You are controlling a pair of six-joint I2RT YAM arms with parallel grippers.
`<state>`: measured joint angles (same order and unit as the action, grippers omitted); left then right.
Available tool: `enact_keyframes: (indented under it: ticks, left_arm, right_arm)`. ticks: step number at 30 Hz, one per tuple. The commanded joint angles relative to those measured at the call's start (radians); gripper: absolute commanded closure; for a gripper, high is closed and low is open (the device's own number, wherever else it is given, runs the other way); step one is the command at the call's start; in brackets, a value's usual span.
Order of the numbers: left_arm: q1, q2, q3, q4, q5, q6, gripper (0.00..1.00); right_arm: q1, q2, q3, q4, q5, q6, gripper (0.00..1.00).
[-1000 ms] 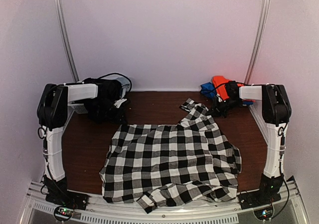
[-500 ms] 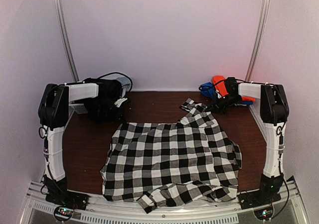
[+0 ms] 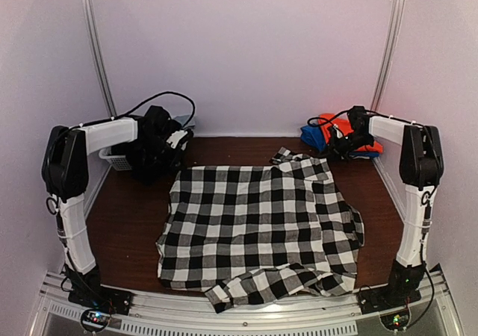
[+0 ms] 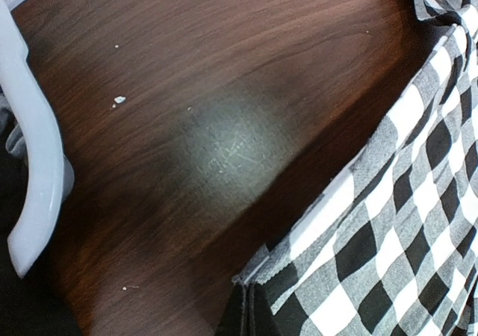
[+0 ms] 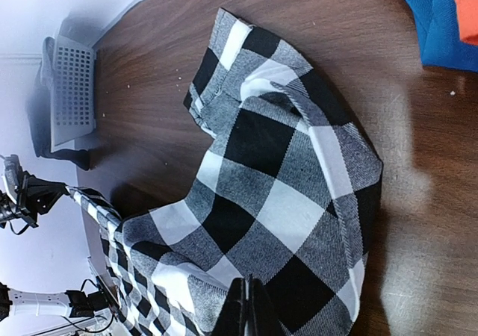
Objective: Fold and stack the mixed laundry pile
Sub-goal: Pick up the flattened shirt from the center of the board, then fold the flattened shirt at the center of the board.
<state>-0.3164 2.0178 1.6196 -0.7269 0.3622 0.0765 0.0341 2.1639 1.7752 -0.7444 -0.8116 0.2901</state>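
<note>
The black-and-white checked shirt (image 3: 261, 224) lies spread over the brown table. Its far edge is lifted and pulled taut between my two grippers. My left gripper (image 3: 179, 157) is shut on the far left corner (image 4: 258, 280), which is pinched between the black fingertips. My right gripper (image 3: 332, 154) is shut on the far right part of the shirt (image 5: 276, 201), near the collar. An orange-red garment (image 3: 328, 119) rests on a blue one (image 3: 310, 134) at the back right. A black garment (image 3: 140, 168) sits bunched at the back left.
A white slatted basket (image 3: 112, 157) stands at the back left beside the black garment; its rim (image 4: 30, 164) is close to my left gripper. The blue cloth (image 5: 433, 22) lies just beyond the shirt's collar. Enclosure walls bound the back and both sides.
Both grippers closed on the shirt's far corners, then rose and drew back. The far edge, slack and crooked before, is now stretched straight.
</note>
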Motion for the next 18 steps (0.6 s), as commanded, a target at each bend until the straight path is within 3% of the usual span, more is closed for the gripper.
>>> enact_keyframes:
  ticks: [1,11,18]
  left_arm:
    - [0.000,-0.063,-0.079,0.068,-0.027,0.038,1.00]
    - [-0.015,-0.222,-0.226,0.122,-0.058,0.086,1.00]
    - [-0.117,-0.342,-0.394,0.122,-0.163,0.138,1.00]
  right_arm:
    - [-0.002,-0.084,-0.058,0.019,-0.011,-0.023,1.00]
    - [0.034,-0.269,-0.273,0.027,-0.016,-0.036,1.00]
    - [0.052,-0.398,-0.488,0.017,0.031,-0.063,1.00]
